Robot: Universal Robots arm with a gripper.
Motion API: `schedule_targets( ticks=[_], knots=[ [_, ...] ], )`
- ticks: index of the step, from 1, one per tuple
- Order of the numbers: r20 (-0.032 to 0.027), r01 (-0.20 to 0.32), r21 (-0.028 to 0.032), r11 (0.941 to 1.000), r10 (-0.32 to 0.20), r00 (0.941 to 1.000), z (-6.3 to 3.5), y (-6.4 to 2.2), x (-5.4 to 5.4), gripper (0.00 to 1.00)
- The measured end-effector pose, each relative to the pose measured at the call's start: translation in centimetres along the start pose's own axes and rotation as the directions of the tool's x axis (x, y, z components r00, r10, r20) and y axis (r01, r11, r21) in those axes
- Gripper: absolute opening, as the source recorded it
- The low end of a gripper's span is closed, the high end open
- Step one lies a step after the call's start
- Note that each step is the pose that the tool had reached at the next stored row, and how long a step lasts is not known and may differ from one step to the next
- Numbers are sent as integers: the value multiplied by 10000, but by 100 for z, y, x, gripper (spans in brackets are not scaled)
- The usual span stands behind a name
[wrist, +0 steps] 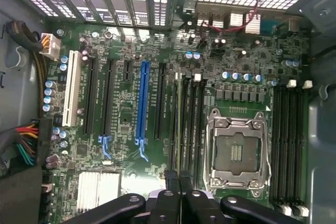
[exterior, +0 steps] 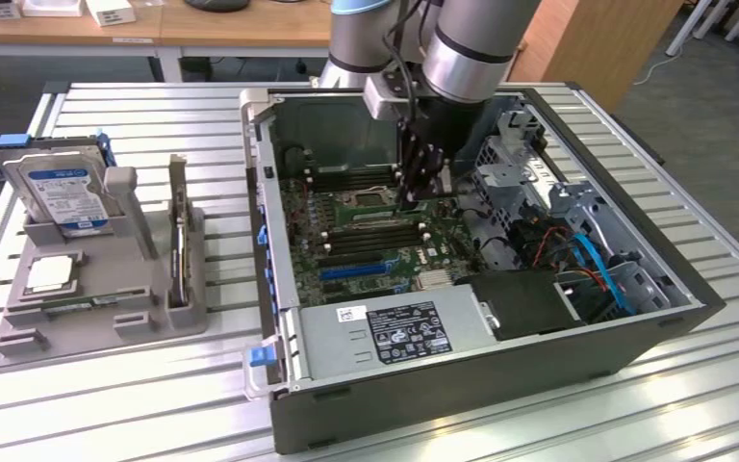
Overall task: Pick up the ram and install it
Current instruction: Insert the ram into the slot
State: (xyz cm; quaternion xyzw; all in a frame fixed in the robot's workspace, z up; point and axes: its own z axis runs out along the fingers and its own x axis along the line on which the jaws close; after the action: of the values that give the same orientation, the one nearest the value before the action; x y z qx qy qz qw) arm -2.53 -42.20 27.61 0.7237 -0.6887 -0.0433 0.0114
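Gripper [wrist: 177, 179], clamped on the ram [wrist: 179, 124], holds it edge-on along the motherboard's memory slots [wrist: 193, 129], seating apparently unfinished.

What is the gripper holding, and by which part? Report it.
Apparently the ram, seen edge-on, pinched along its upper edge by the shut gripper, over the memory slots.

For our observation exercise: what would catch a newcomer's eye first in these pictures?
The robot arm reaches into the open computer case at centre, its gripper shut on the ram above the motherboard. At the exterior view's left, a grey holder carries a blue-labelled hard drive.
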Motion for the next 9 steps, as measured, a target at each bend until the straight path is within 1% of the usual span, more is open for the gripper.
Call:
schedule_targets(
  ticks=[6, 9],
  knots=[
    [1, 2, 0, 10000, -2, 10000, 74, -5, 9, 12],
    [0, -29, 1, 10000, 29, 10000, 87, -5, 10, 12]
  ],
)
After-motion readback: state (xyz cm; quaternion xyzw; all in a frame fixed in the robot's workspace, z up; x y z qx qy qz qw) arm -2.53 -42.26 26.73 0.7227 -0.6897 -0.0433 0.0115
